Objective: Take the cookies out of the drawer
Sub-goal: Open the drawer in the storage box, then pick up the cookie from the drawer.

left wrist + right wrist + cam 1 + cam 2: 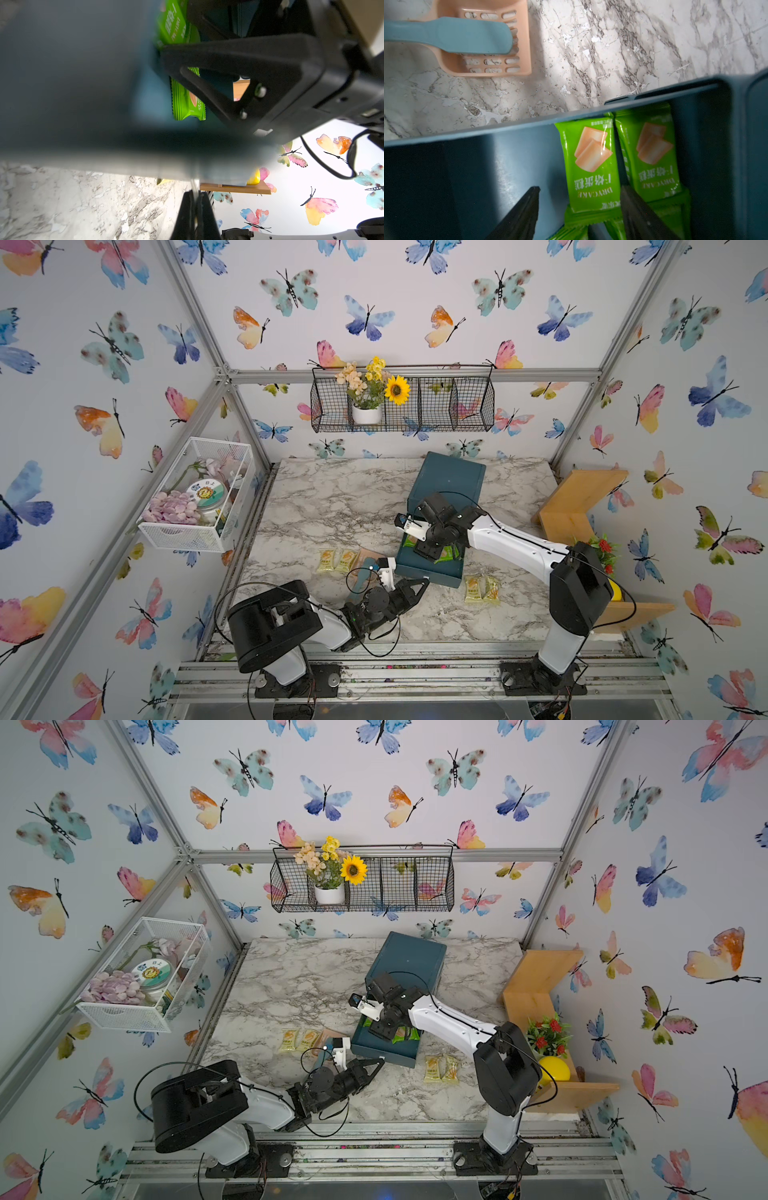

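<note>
Cookies (451, 553) (405, 1036) in green wrappers inside the pulled-out teal drawer (432, 576) (386, 1055) in both top views. Four yellow packets out on the marble bench (332, 506), two (334, 561) left of the drawer, two (482, 589) right. Right claw (434, 556) down inside the drawer. Left claw (423, 582) closed, tips at the drawer's front wall.

Left wrist view: closed fingers (187, 209) against the blurred drawer wall, green wrappers (187, 104) beyond.

Right wrist view: right claw (579, 207) open, straddling one green packet (589, 158), a second (652, 153) just beside. Teal brush (456, 35) lying on a peach dustpan (508, 69) out on the bench.
</note>
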You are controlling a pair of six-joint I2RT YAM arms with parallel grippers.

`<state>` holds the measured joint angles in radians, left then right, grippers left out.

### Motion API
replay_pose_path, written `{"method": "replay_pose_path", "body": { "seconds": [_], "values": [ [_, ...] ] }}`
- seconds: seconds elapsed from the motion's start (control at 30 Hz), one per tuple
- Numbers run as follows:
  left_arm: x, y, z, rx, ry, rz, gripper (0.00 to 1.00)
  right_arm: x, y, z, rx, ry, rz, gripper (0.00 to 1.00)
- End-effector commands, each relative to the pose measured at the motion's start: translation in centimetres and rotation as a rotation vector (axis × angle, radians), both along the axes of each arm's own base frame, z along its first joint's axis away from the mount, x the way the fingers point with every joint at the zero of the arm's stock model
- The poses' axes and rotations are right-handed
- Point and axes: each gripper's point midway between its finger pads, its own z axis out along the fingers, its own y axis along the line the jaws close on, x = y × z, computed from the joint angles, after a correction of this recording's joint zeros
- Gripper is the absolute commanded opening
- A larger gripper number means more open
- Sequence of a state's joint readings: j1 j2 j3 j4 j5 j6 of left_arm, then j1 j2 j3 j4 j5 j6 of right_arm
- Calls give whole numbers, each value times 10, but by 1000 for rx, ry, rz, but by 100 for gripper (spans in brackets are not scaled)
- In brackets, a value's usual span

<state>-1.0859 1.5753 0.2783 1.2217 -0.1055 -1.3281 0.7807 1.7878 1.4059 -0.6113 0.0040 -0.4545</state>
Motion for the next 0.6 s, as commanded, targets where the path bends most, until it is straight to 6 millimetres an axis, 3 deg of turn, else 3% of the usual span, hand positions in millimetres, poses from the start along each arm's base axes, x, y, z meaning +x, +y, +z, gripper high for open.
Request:
{"method": "replay_pose_path", "body": {
  "seconds": [0.0, 0.3, 0.57],
  "values": [
    [1, 3, 9, -30, -13, 25, 0, 14, 10, 7, -3, -63, 21, 66],
    [4, 9, 12, -19, -26, 53, 0, 18, 12, -12, -44, -35, 32, 65],
    [7, 11, 13, -11, -31, 74, 0, -8, 9, -17, -19, 59, 72, 60]
  ]
}}
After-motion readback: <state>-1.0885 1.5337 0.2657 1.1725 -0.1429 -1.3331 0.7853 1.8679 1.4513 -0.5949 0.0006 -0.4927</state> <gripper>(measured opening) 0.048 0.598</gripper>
